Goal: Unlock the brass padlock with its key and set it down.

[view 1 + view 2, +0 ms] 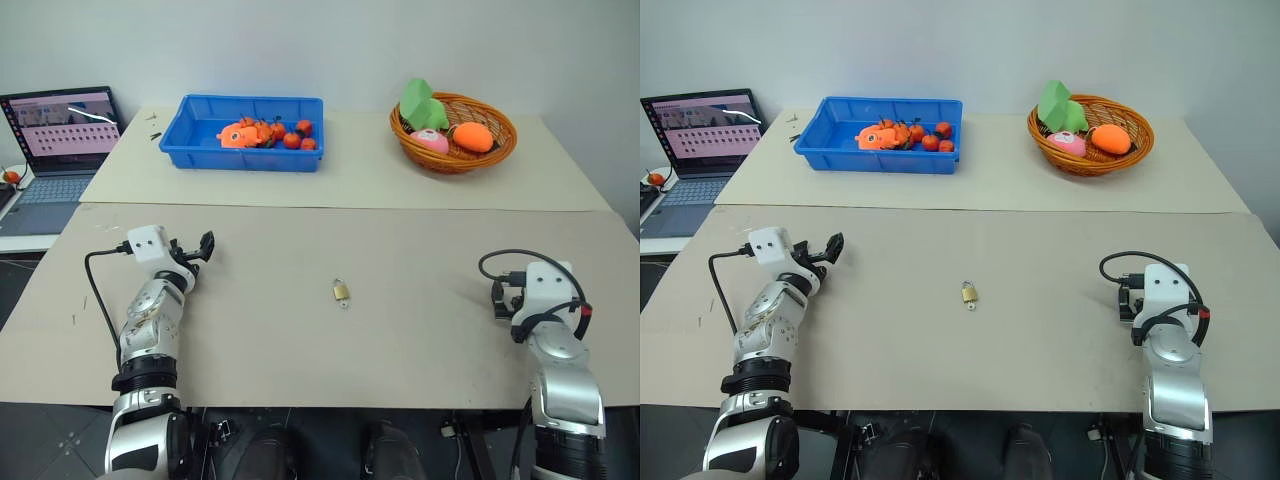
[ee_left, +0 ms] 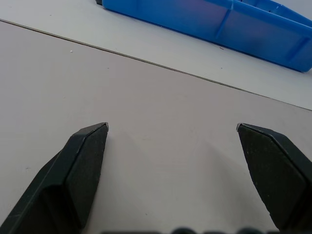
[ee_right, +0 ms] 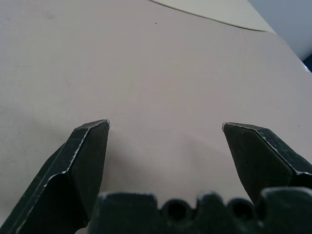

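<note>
Padlock [image 1: 341, 290] sitting flat on the table [image 1: 400, 330], shackle pointing toward the blue bin [image 1: 250, 131] — tiny key [image 1: 345, 303] right at its near edge, maybe stuck in, can't tell. Left gripper [image 2: 171, 127] well off to the padlock's left, fingers spread wide, holding nothing. Right gripper [image 3: 165, 126] well off to its right — same deal, spread and empty.
</note>
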